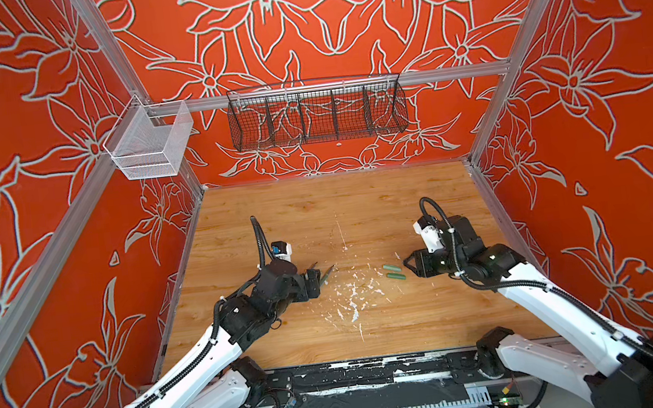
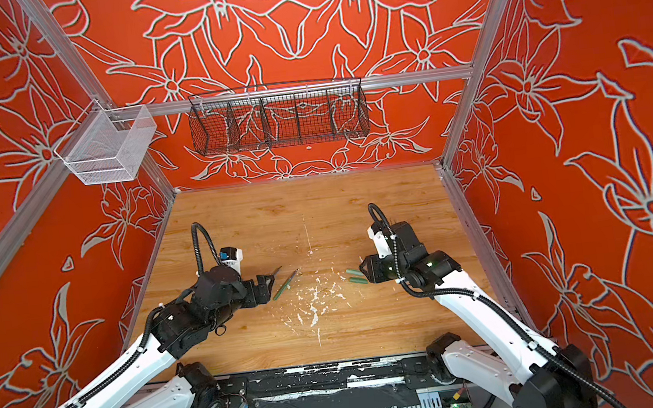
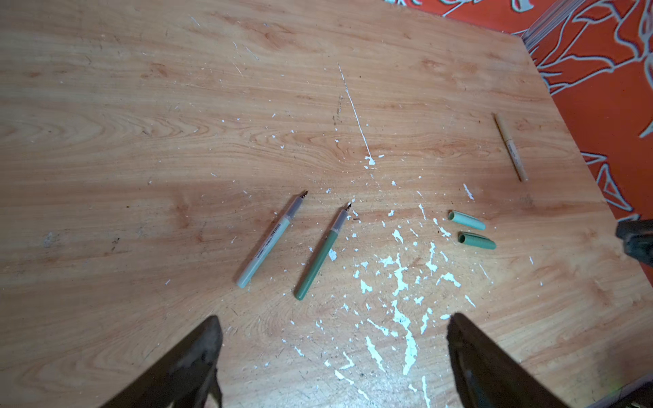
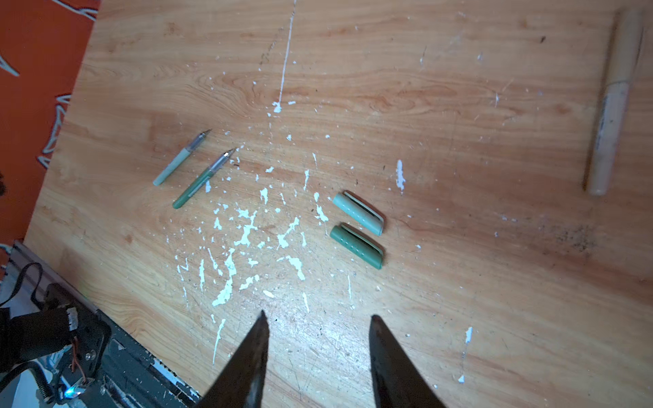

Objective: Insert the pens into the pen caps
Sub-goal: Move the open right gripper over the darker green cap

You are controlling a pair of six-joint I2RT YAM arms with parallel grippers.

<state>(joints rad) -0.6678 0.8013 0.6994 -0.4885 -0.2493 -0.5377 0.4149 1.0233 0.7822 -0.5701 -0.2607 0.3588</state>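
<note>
Orange flower-print walls (image 1: 613,55) enclose a wooden table (image 1: 276,219). A white mesh basket (image 1: 151,145) hangs at ten o'clock and a black wire basket (image 1: 317,116) at twelve, with only wall showing through both. The left gripper (image 3: 332,325), jaws spread wide on nothing, faces the pale green pen (image 3: 272,240), its print unreadable, and the dark green pen (image 3: 323,252). At their three o'clock lie the pale cap (image 3: 466,219) and dark cap (image 3: 477,240). Next comes the right gripper (image 4: 318,316), jaws parted and empty. The tan pen (image 4: 613,106) lies near the table's right edge.

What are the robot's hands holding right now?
Nothing. The left hand and the right hand are both open and empty. The green pens and green caps lie on the table.
</note>
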